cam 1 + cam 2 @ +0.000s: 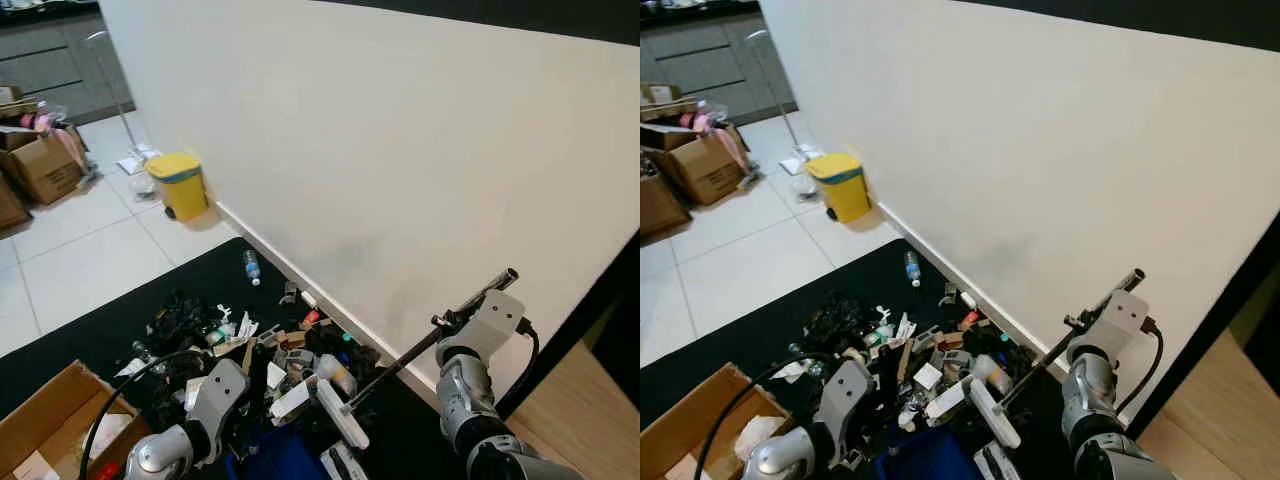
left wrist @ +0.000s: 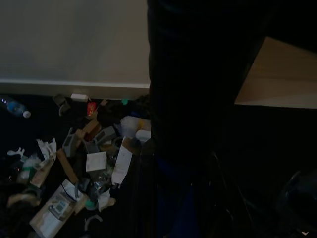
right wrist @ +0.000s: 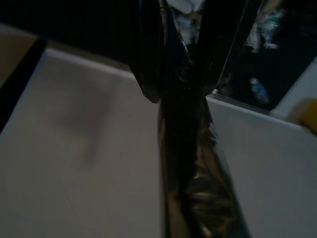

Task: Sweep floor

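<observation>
**Litter heaped on black mat at the wall's foot**

Litter (image 1: 255,345) lies in a loose heap on a black floor mat (image 1: 90,335), close against the white skirting of the wall (image 1: 400,130): scraps of card, small boxes, wrappers, dark tangled bits. A clear plastic bottle (image 1: 251,266) lies apart from the heap, further along the mat beside the skirting.

The right hand (image 1: 480,320) is closed around the black handle of a broom (image 1: 425,345). The handle slopes down from near the wall to a white broom head (image 1: 343,412) resting at the near edge of the heap. In the right wrist view the handle runs between the dark fingers (image 3: 148,59).

The left hand (image 1: 225,385) is well above the floor, above a blue dustpan (image 1: 275,450). Whether its fingers are wide or narrow I cannot tell; the left wrist view is very dark.

An open cardboard box (image 1: 45,430) stands on the mat at the robot's left. Beyond the mat, on white floor tiles (image 1: 80,245), a yellow pedal bin (image 1: 178,184) stands against the wall, with more cardboard boxes (image 1: 42,165) further off.
</observation>
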Motion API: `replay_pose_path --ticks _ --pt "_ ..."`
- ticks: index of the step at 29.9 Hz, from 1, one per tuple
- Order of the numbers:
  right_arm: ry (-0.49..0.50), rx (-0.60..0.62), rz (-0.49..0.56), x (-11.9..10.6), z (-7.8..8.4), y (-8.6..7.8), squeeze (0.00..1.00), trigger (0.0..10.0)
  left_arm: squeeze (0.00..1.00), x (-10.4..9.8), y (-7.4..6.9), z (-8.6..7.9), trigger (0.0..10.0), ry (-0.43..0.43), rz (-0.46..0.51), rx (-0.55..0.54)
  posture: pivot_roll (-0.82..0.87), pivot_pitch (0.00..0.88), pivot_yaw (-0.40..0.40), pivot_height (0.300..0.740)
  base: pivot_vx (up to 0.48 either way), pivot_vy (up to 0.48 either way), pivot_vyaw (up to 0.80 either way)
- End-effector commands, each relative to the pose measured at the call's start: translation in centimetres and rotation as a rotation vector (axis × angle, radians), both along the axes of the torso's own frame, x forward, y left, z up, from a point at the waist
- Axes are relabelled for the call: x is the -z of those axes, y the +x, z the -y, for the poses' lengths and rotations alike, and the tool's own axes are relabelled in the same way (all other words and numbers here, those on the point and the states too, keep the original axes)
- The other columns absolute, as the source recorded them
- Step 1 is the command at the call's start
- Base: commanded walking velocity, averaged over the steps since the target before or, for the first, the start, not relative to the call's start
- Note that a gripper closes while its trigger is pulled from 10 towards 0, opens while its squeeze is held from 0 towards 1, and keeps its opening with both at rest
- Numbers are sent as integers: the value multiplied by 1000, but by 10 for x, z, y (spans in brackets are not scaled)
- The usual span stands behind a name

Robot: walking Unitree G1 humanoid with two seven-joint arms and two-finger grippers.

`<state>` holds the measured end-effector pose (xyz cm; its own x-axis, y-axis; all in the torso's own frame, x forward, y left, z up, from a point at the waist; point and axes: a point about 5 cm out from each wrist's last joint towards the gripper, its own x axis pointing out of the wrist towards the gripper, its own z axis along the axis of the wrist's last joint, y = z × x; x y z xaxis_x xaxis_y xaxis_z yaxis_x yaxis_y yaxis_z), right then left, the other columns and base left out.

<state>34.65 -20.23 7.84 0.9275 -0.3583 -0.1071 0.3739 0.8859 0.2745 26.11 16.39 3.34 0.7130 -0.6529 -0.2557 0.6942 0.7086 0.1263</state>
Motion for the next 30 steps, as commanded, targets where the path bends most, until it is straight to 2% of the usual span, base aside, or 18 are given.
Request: replay_pose_path --ticks 1,3,8,9,15,17,18,20,21,22,24,30 --pt "-72 -8 -11 5 1 -5 0 10000 0 -3 0 4 10000 -41 10 -9 161 156 43 740 0 0 0" --pt "-112 -20 -24 7 1 -7 0 10000 0 -3 0 4 10000 -44 8 -11 160 155 43 740 0 0 0" --pt "-86 -22 3 5 2 -7 0 10000 0 -2 -1 6 10000 -41 1 -5 153 152 46 740 0 0 0" --pt "-126 -24 31 -1 4 -5 0 10000 0 -2 0 6 10000 -31 -2 -2 148 150 47 740 0 0 0" --pt "-163 12 92 -15 15 -2 0 10000 0 -6 2 -3 10000 -4 2 3 141 146 47 740 0 0 0" --pt "-175 27 101 -18 19 -1 0 10000 0 -7 2 -8 10000 16 -1 9 138 145 49 740 0 0 0" --pt "-187 48 110 -20 26 -2 0 10000 0 -9 1 -20 10000 45 -12 23 135 145 51 740 0 0 0" --pt "-190 56 113 -21 29 -3 0 10000 0 -10 0 -24 10000 54 -19 29 135 145 51 740 0 0 0" --pt "-197 70 115 -22 35 -5 0 10000 0 -14 -2 -39 10000 74 -39 41 137 145 50 740 0 0 0" --pt "-197 70 115 -22 35 -5 0 10000 0 -14 -2 -39 10000 74 -39 41 137 145 50 740 0 0 0" --pt "-207 83 104 -19 40 -8 0 10000 0 -18 -1 -53 10000 97 -52 45 139 143 49 740 0 0 0" --pt "-194 104 86 -12 44 -13 0 10000 0 -31 14 -70 10000 114 -12 -28 139 139 47 740 0 0 0"
